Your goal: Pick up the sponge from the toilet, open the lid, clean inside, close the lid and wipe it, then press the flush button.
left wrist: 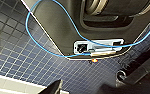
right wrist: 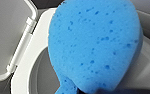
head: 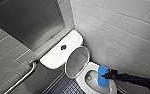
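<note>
In the head view the right gripper [head: 106, 75] clamps the sponge [head: 102, 77] over the bowl of the toilet [head: 84, 81], its lid [head: 77, 61] raised. The right wrist view adds the sponge's pores and the lid hinge [right wrist: 29, 23]. The left wrist view shows blue floor tiles [left wrist: 28, 62]; whether the left gripper [left wrist: 77, 89] is open cannot be told.

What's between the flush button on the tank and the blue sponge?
In the head view, the opened lid stands upright between the flush button and the sponge.

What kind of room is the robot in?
A bathroom, probably a public restroom. There's a white toilet with its lid up, a metal grab bar on the tiled wall, and small dark blue floor tiles.
</note>
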### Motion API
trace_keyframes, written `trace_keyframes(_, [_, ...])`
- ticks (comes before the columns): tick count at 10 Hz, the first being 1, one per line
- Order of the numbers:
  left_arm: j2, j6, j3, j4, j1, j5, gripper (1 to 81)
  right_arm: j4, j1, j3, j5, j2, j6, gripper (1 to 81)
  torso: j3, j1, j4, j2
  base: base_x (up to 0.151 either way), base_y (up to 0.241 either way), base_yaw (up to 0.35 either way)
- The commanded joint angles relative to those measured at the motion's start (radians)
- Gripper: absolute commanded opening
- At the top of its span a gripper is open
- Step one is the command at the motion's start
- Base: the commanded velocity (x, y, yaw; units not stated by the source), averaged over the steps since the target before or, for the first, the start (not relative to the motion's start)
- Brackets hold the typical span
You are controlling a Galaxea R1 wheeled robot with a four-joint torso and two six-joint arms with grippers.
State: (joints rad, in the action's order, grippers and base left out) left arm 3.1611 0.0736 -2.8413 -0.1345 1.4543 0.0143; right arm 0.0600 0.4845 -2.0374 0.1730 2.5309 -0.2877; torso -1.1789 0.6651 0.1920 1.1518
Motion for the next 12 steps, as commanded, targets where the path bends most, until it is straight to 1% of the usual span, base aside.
trace_keyframes(1, [-0.005, 0.0, -0.001, -0.001, 0.045, 0.098, 81.1, -0.04, 0.016, 0.077, -0.05, -0.065, -0.044, 1.0, 0.0, 0.0, 0.0, 0.0, 0.0, 0.0, 0.0])
trace_keyframes(3, [-0.005, 0.002, -0.001, -0.001, 0.045, 0.098, 81.1, -0.042, 0.056, 0.105, -0.081, -0.105, -0.057, 1.0, 0.0, 0.0, 0.0, 0.0, 0.0, 0.0, 0.0])
trace_keyframes(4, [-0.002, 0.002, 0.0, -0.001, 0.045, 0.098, 81.1, -0.04, 0.067, 0.144, -0.101, -0.145, -0.073, 1.0, 0.0, 0.0, 0.0, 0.0, 0.0, 0.0, 0.0])
trace_keyframes(6, [-0.002, 0.002, 0.008, -0.002, 0.045, 0.098, 81.1, -0.043, 0.09, 0.23, -0.131, -0.229, -0.077, 1.0, 0.0, 0.0, 0.0, 0.0, 0.0, 0.0, 0.0])
trace_keyframes(8, [-0.001, 0.002, 0.01, -0.002, 0.044, 0.096, 81.1, -0.06, 0.144, 0.305, -0.187, -0.303, -0.077, 1.0, 0.0, 0.0, 0.0, 0.0, 0.0, 0.0, 0.0])
trace_keyframes(9, [-0.001, 0.003, 0.013, -0.002, 0.044, 0.096, 81.1, -0.075, 0.188, 0.345, -0.228, -0.338, -0.076, 1.0, 0.0, 0.0, 0.0, 0.0, 0.0, 0.0, 0.0])
trace_keyframes(10, [-0.001, 0.003, 0.013, -0.002, 0.044, 0.096, 81.1, -0.081, 0.227, 0.353, -0.272, -0.352, -0.076, 1.0, 0.0, 0.0, 0.0, 0.0, 0.0, 0.0, 0.0])
trace_keyframes(11, [0.001, 0.002, 0.013, -0.002, 0.042, 0.095, 81.1, -0.088, 0.274, 0.364, -0.291, -0.361, -0.076, 1.0, 0.0, 0.0, 0.0, 0.0, 0.0, 0.0, 0.0])
trace_keyframes(12, [0.001, 0.003, 0.016, -0.008, 0.042, 0.095, 81.1, -0.088, 0.322, 0.393, -0.339, -0.375, -0.076, 1.0, 0.0, 0.0, 0.0, 0.0, 0.0, 0.0, 0.0])
